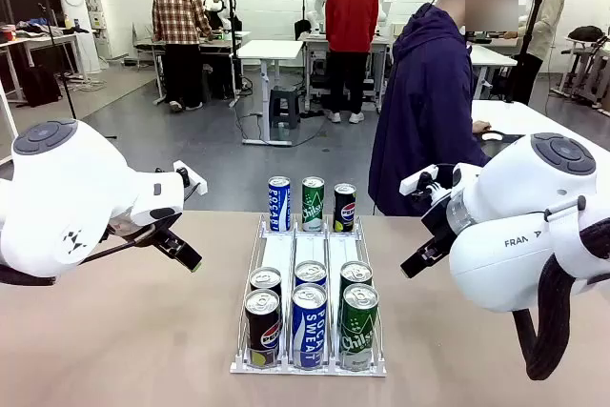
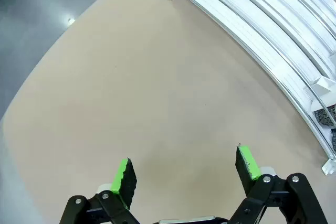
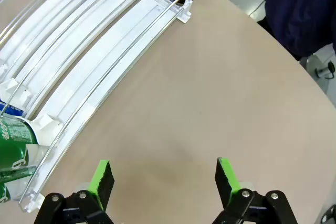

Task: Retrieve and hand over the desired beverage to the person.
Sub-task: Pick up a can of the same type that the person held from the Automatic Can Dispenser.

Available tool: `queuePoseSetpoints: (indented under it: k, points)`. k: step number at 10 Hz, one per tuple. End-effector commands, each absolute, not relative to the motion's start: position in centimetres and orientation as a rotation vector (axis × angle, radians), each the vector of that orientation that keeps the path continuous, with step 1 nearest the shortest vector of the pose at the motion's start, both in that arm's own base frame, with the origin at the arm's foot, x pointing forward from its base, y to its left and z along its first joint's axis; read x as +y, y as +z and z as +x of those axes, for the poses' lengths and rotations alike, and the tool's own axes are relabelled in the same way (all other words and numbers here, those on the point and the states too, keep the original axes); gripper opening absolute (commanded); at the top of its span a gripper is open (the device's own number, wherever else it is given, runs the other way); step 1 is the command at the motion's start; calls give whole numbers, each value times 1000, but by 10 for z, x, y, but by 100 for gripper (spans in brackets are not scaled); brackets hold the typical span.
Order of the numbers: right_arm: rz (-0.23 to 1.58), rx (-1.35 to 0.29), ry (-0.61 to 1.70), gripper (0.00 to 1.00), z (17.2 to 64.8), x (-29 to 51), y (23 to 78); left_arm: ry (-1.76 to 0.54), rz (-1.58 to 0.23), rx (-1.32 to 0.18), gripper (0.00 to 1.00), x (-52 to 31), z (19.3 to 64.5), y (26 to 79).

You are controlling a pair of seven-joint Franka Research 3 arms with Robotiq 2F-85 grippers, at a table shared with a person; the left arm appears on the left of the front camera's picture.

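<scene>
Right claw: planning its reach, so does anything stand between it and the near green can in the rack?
Only the thin side rail of the rack. The right claw hangs open over the table beside it, and the green can sits in the closest lane.

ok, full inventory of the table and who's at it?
rack: 1, white, three lanes, mid-table
far cans: 3, blue, green, black, upright at the rack's far end
near cans: 6, two per lane at the near end; black left, blue middle, green right
table: 1, tan
person: 1, dark purple jacket, far side, right of rack
left gripper: open, over bare table
right gripper: open, over bare table
</scene>
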State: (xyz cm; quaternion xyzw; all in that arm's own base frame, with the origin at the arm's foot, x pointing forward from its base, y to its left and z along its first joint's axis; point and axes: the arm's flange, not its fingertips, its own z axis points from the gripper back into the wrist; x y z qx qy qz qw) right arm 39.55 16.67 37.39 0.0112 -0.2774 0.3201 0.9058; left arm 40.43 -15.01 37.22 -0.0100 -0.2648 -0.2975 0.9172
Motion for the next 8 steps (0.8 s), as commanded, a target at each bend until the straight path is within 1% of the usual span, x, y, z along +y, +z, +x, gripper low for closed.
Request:
queuePoseSetpoints:
  k: [1, 8]
  points:
    - [23, -573, 661, 100, 395, 167, 374, -612, -21, -545, 100, -150, 404, 372]
    - [23, -573, 661, 100, 395, 167, 374, -612, -21, -545, 100, -150, 404, 372]
